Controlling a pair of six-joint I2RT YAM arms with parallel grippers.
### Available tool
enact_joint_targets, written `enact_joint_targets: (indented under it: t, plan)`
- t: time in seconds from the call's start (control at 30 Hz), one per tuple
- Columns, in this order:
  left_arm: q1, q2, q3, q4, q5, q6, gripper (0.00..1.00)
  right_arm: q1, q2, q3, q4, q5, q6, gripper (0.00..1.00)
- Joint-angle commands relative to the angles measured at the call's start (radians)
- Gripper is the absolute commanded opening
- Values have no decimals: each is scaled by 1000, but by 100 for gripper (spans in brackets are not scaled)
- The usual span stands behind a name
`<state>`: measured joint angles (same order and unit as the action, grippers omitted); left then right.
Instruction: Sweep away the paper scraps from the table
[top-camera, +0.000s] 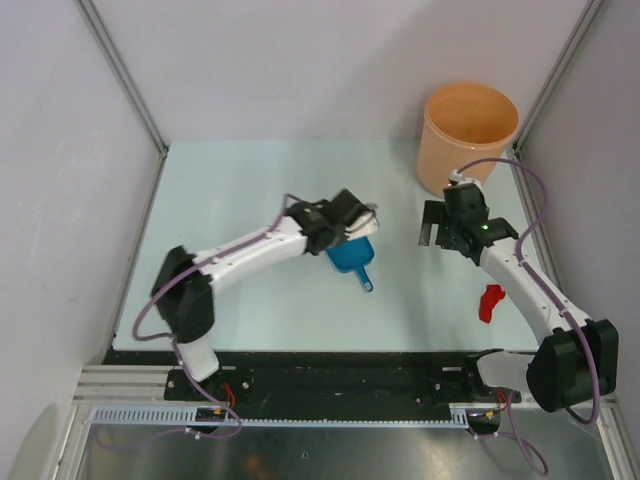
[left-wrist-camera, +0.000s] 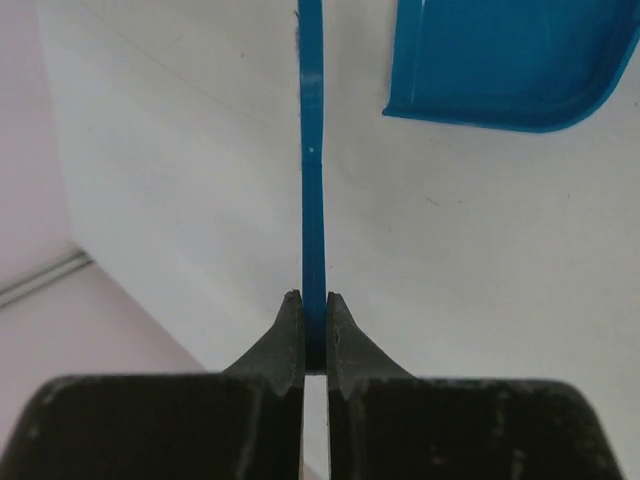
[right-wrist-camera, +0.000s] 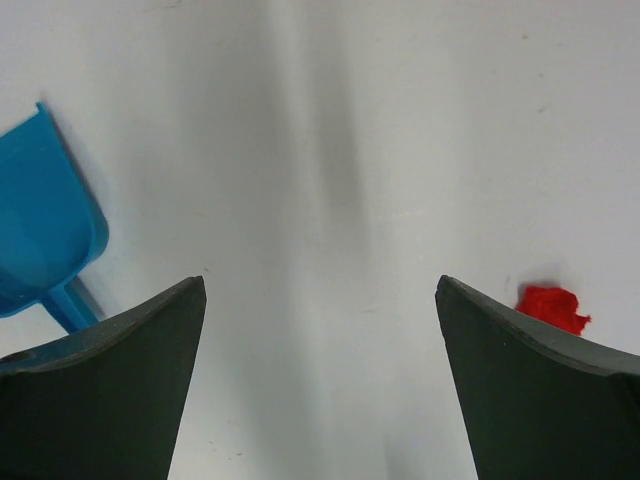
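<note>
No text, label, brand, number or sign can be read in any of the 3 views.
</note>
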<state>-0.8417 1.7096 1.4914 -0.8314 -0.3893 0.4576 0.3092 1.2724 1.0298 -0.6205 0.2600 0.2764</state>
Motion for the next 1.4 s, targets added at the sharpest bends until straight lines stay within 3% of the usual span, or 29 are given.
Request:
enact_joint_targets:
  t: [0.0, 0.13, 0.23, 0.4, 0.47, 0.5, 0.63, 0.73, 0.83, 0.87, 1.0, 1.2, 1.27, 1.37]
  plan:
    - [-111, 137, 88, 43, -310, 47, 0, -74, -80, -25, 28, -56, 3, 100]
    - [-171, 240, 142, 72, -390, 73, 2, -93, -97, -39, 16, -76, -8, 100]
    - [-204, 274, 136, 72, -370, 90, 12, -102, -105, -51, 13, -74, -9, 100]
    - [-270, 219, 29, 68, -215, 116, 53, -130, -99, -63, 18, -97, -26, 100]
    - [-287, 194, 10, 66, -159, 121, 76, -139, -96, -65, 24, -110, -31, 100]
    - [-289, 183, 9, 63, -136, 119, 79, -140, -96, -65, 28, -117, -35, 100]
    - [-289, 99, 32, 40, 48, 112, 85, -142, -88, -65, 83, -211, -43, 100]
    - [-287, 32, 59, 31, 171, 107, 87, -136, -65, -63, 154, -393, -43, 100]
    - [-267, -19, 58, 31, 378, 119, 87, -128, -29, -65, 251, -585, -48, 100]
    - [-257, -50, 40, 31, 506, 139, 87, -130, -15, -65, 278, -675, -42, 100]
    - [-169, -111, -14, 31, 717, 168, 87, -137, 39, -65, 421, -791, -3, 100]
    - [84, -140, -89, 32, 940, 115, 91, -185, 113, -88, 545, -850, 66, 100]
    - [197, -143, -132, 32, 971, 107, 98, -229, 123, -122, 590, -910, 93, 100]
    - [352, -160, -202, 34, 1026, 108, 100, -301, 131, -172, 672, -965, 151, 100]
